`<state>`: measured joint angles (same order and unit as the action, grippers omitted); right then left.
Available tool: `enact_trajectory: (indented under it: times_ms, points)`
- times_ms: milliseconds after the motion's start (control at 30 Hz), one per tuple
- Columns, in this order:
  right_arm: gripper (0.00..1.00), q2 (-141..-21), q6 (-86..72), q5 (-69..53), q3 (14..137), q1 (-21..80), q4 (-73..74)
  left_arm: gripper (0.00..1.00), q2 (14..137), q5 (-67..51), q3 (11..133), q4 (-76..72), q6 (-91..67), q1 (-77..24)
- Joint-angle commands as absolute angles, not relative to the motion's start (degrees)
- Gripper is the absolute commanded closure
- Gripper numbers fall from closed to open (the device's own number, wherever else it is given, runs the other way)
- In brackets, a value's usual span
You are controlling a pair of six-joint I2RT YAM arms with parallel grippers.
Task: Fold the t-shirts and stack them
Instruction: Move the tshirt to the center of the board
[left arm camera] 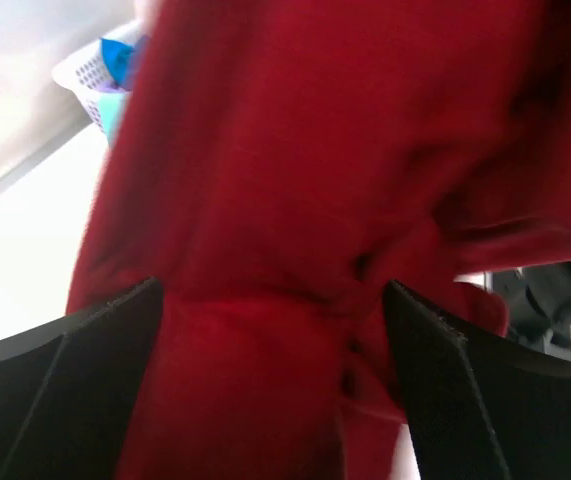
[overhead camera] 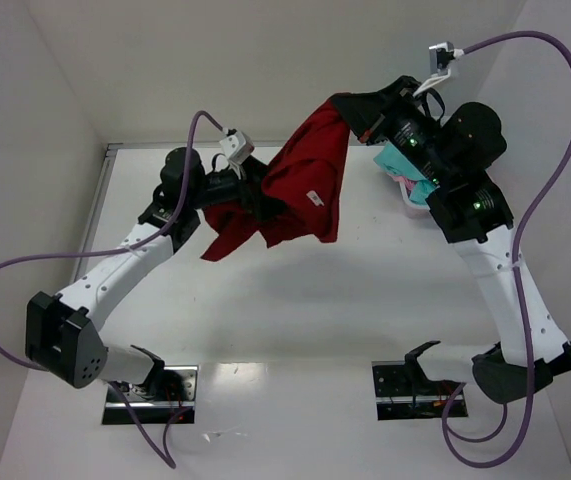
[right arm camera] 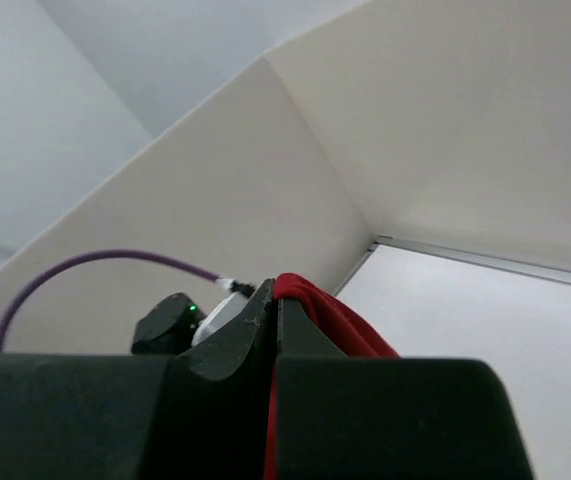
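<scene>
The left arm (overhead camera: 115,270) reaches from its base across the white table (overhead camera: 295,300) toward the middle, a purple cable (overhead camera: 5,270) looping off it to the side. The left gripper (left arm camera: 273,300) is spread wide. In the left wrist view its two black fingers (left arm camera: 95,350) stand far apart at either edge, and the red shirt (overhead camera: 305,175) fills the whole gap between them. The cloth seems to brush both fingers but is not pinched. The shirt hangs in the air above the far half of the table as one bunched, draped mass. Its lower corner trails down and left near the left arm's wrist, and a small white label shows on its front. Its top edge rises to the right into the right gripper (right arm camera: 273,305), which is clamped tight on a fold of the red cloth, the fingers pressed together with the fabric spilling out over them. Further right, partly hidden behind the raised right arm (overhead camera: 495,270), a pale slotted basket (left arm camera: 80,72) sits near the far right of the table. It holds a teal shirt (overhead camera: 397,160) and a blue shirt (left arm camera: 120,52), both crumpled inside it.
</scene>
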<state>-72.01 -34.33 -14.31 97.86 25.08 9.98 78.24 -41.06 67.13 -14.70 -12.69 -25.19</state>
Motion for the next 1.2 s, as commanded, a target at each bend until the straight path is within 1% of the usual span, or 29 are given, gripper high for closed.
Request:
enact_trajectory:
  times_ms: [0, 33, 67, 133, 167, 200, 233, 267, 500, 600, 667, 733, 800, 867, 933, 1000, 1100, 1167]
  points:
    - [1.00, -70.93, -36.64, -17.14, 95.55, 25.58, 5.10, 0.01, 80.07, -40.25, 68.12, -26.26, -15.72, -25.75]
    - [1.00, -70.32, -36.65, -17.14, 94.49, 25.58, 4.40, 0.01, 80.07, -38.25, 68.12, -27.58, -15.73, -26.88]
    - [1.00, -70.31, -37.26, -18.10, 92.39, 25.58, 3.79, 0.04, 80.07, -36.75, 67.51, -27.60, -15.73, -27.42]
    - [1.00, -69.79, -37.88, -18.11, 90.71, 25.58, 3.25, 0.27, 80.07, -34.20, 67.50, -27.60, -15.73, -27.42]
    - [1.00, -69.79, -37.88, -18.11, 89.49, 25.58, 3.25, 0.40, 80.07, -33.58, 67.50, -27.60, -15.73, -27.42]
    - [1.00, -69.79, -37.88, -18.11, 88.95, 25.58, 3.25, 0.56, 80.07, -33.57, 67.50, -27.60, -15.73, -27.42]
    - [1.00, -69.79, -37.88, -18.11, 88.34, 25.58, 3.25, 0.89, 79.55, -32.10, 66.98, -27.60, -15.73, -27.42]
    - [1.00, -69.26, -37.88, -18.11, 87.20, 25.58, 3.77, 1.00, 78.93, -31.04, 66.36, -27.60, -16.60, -27.42]
    - [1.00, -68.73, -37.88, -18.02, 84.81, 25.58, 3.25, 1.00, 76.73, -25.67, 65.13, -27.60, -15.12, -27.42]
    - [1.00, -67.42, -34.55, -14.16, 82.36, 25.58, 4.83, 1.00, 74.89, -20.59, 68.89, -20.94, -12.58, -27.42]
    - [0.97, -66.54, -33.49, -8.39, 79.65, 25.58, 5.89, 1.00, 72.44, -17.77, 71.79, -12.86, -9.77, -27.42]
    - [0.97, -66.01, -32.87, -5.64, 78.93, 25.58, 5.89, 1.00, 70.85, -14.34, 76.19, -4.89, -5.46, -27.42]
    - [0.95, -66.01, -32.87, -3.79, 78.40, 25.58, 5.89, 1.00, 68.56, -9.96, 79.09, 0.76, -2.74, -27.42]
    - [0.95, -66.01, -33.49, -4.56, 78.40, 25.58, 3.35, 1.00, 65.24, -5.91, 82.52, 8.50, -2.72, -27.42]
    - [0.95, -65.48, -34.71, -6.76, 79.01, 25.58, 1.85, 1.00, 62.07, -0.82, 83.14, 12.28, -3.59, -27.42]
    - [0.95, -64.95, -34.72, -8.08, 79.01, 26.10, -1.13, 1.00, 57.41, 1.57, 83.67, 13.35, -3.60, -27.42]
    - [0.87, -64.34, -33.85, -7.56, 79.01, 26.10, -0.54, 1.00, 54.93, 6.67, 84.99, 16.16, -3.08, -27.42]
    - [0.87, -63.81, -33.13, -3.97, 77.36, 26.10, 1.13, 1.00, 54.84, 7.21, 84.99, 17.75, -1.24, -27.42]
